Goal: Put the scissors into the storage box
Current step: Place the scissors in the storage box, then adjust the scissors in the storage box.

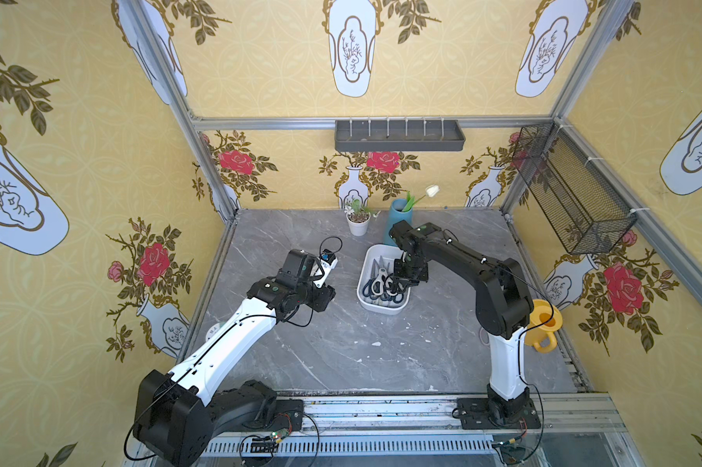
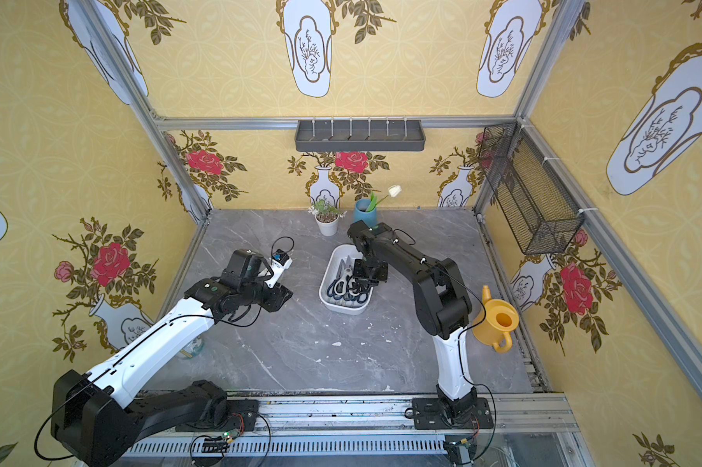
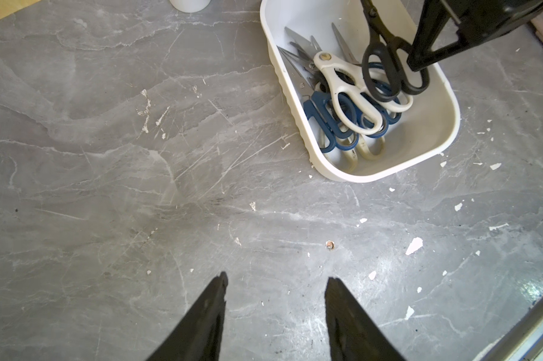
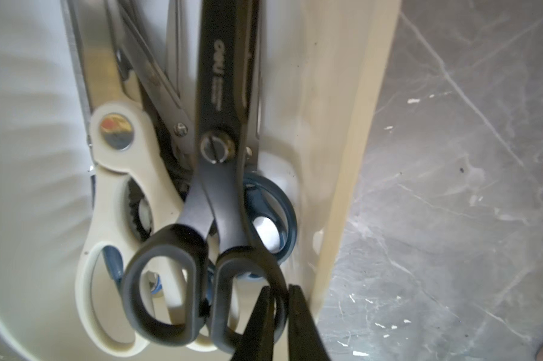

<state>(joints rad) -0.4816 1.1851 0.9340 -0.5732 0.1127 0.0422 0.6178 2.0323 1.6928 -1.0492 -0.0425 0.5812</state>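
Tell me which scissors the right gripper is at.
The black-handled pair, lying on top; the right gripper straddles its loop. The others have cream or blue handles.

In the storage box (image 3: 426, 134), the top scissors (image 3: 339, 81) largely hide the pairs (image 3: 318, 117) beneath them.

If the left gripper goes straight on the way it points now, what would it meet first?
The left gripper would likely meet bare table first, short of the storage box.

Top views look down; both wrist views share the storage box (image 3: 420, 137).
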